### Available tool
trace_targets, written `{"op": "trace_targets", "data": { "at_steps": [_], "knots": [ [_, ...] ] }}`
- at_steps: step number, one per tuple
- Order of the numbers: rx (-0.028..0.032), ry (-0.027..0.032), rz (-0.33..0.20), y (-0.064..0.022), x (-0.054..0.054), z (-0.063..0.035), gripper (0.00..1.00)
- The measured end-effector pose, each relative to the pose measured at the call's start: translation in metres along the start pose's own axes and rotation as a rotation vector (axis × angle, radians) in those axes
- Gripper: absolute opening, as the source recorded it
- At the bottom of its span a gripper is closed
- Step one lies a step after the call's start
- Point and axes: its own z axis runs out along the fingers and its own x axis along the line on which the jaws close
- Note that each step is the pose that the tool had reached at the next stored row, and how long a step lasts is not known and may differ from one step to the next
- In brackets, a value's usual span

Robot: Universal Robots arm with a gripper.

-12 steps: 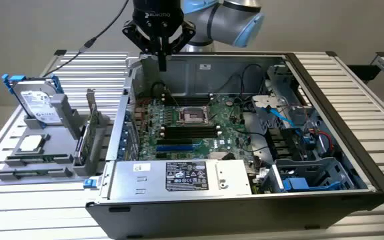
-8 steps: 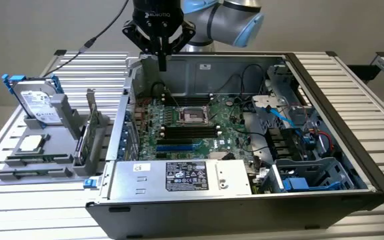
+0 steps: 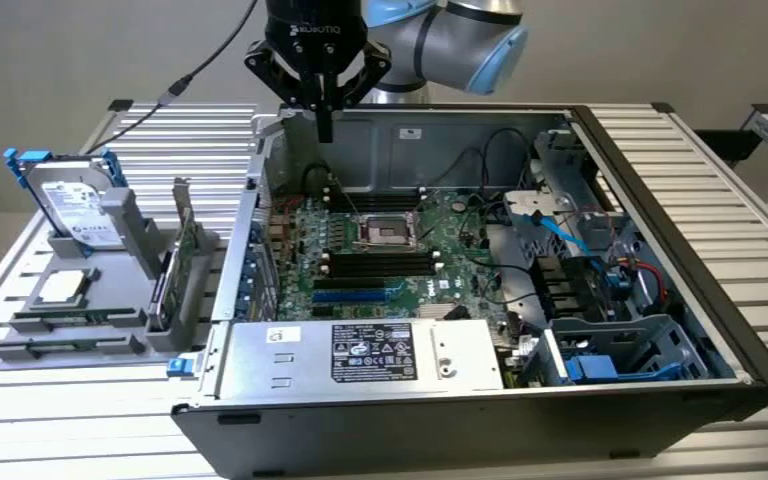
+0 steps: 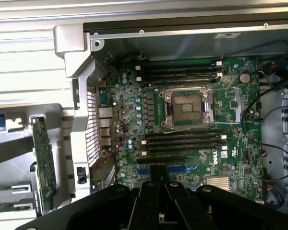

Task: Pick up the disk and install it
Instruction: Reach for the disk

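An open computer case point(image 3: 438, 145) is laid on a slatted table point(image 3: 64, 440), its motherboard point(image 3: 357, 262) exposed. Over the board's left half the gripper point(image 3: 324, 125) is poised, jaws pressed together with nothing between them. The disk point(image 3: 75, 205) is stood on edge in a grey rack point(image 3: 91, 345) outside the case, well apart from the gripper toward the exterior view's left, long axis roughly upright.

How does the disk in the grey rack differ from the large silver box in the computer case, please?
The disk stands on edge outside the case; the silver box lies flat inside it. The disk has a blue frame and is smaller; the box has none. Both are labelled silver-grey metal.
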Motion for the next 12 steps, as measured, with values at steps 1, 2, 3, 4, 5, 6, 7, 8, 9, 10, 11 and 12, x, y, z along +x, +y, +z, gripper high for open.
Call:
{"op": "trace_targets", "data": {
  "at_steps": [1,2,3,4,5,6,7,8,9,10,11,12],
  "knots": [
    [0.0,0.0,0.0,0.0,0.0,0.0,0.11],
    [-0.0001,0.0,0.0,0.0001,0.0,0.0,0.11],
    [-0.0001,0.0,0.0,0.0,0.002,0.0,0.11],
    [0.0,0.0001,0.0,-0.0002,0.005,-0.0001,0.11],
    [0.0001,0.0,0.0,-0.0006,0.01,-0.0002,0.11],
    [0.0001,0.0,0.0,-0.0009,0.014,-0.0003,0.11],
    [0.0,0.0,0.0,-0.0013,0.019,-0.0004,0.11],
    [0.0,-0.0001,0.0,-0.0016,0.023,-0.0004,0.11],
    [0.0,-0.0001,0.0,-0.0019,0.028,-0.0005,0.11],
    [0.0001,0.0,0.0,-0.0022,0.032,-0.0006,0.11],
    [0.0,-0.0001,0.0,-0.0025,0.036,-0.0006,0.11],
    [0.0,0.0,0.0,-0.0029,0.041,-0.0007,0.11]
  ]
}}
